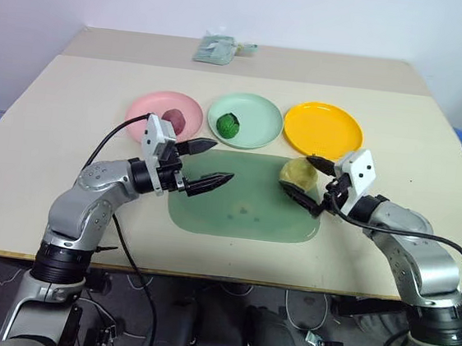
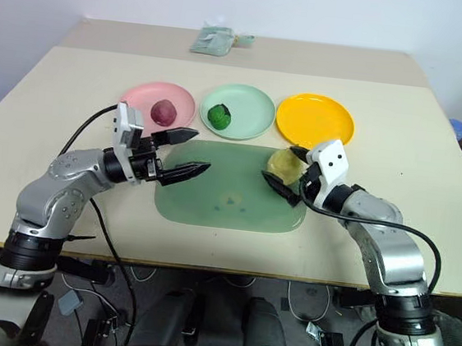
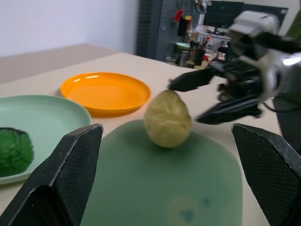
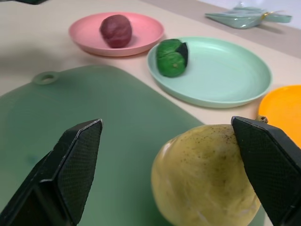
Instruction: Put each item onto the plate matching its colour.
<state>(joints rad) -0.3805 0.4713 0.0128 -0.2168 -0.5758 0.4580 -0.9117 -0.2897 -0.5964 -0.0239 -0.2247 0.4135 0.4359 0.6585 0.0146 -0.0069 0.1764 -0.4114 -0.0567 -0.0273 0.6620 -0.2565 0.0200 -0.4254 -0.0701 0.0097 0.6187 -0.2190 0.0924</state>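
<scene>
A: What can't you make out?

B: The pale bundle point(image 1: 219, 49) at the tabletop's point(image 1: 34, 161) far edge is too small to identify. In the right wrist view the pear point(image 4: 207, 176) runs off the picture's lower edge.

A: Anything blurred?

B: The right gripper point(image 3: 207, 101) smears in the left wrist view, and the shelves behind it are indistinct clutter.

**Two toy foods plated, pear on the mat**

Dark red-purple round fruit point(image 1: 175, 118) resting on pink plate point(image 1: 149, 106). Dark green bumpy lump point(image 1: 228, 125) sitting on pale mint green plate point(image 1: 258, 118). Bright yellow-orange plate point(image 1: 323, 129) bare. Pale yellow pear point(image 1: 299, 173) upright nearby, off its plate.
</scene>
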